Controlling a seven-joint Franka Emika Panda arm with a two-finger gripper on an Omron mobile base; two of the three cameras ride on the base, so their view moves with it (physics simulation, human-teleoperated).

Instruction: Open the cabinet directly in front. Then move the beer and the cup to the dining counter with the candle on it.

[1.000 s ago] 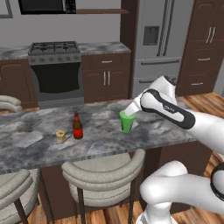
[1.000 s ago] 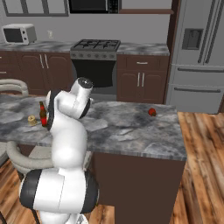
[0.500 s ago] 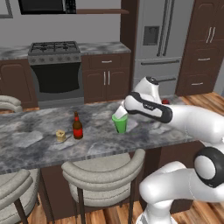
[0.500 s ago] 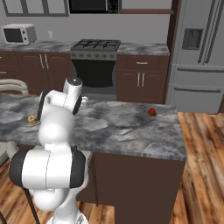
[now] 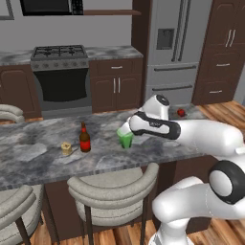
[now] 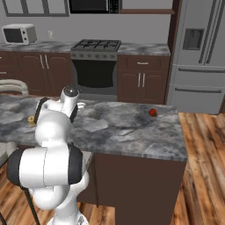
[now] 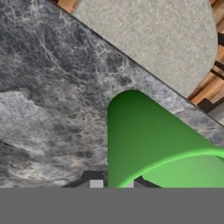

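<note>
Cup (image 5: 126, 139) is the landmark here: bright green, plain, tapered, sitting over the grey marbled worktop (image 5: 43, 153) of the island, with the claw (image 5: 125, 131) clamped on its rim. Left base view gives the clearest look at that grip, the white arm reaching in from the cup's right. Off to the cup's left in that same view stands the beer (image 5: 84, 138), a slim-necked brown glass bottle with a red label and red cap, and just past it the candle (image 5: 66, 149), squat and pale yellow. Both are well apart from the cup.

Hand view is way closer: the cup (image 7: 153, 144) reads as a smooth glossy green cone, and beyond it there's veined stone and the woven cream seat of a stool (image 7: 153, 39) over wood floor.

Right base view hides the cup behind the robot's own body, but it does show a small red round thing (image 6: 152, 112) sitting alone far along the worktop, plus a sliver of the candle (image 6: 31, 119) at the arm's edge. Can't tell from any shot whether the cup's base is actually touching the stone.
</note>
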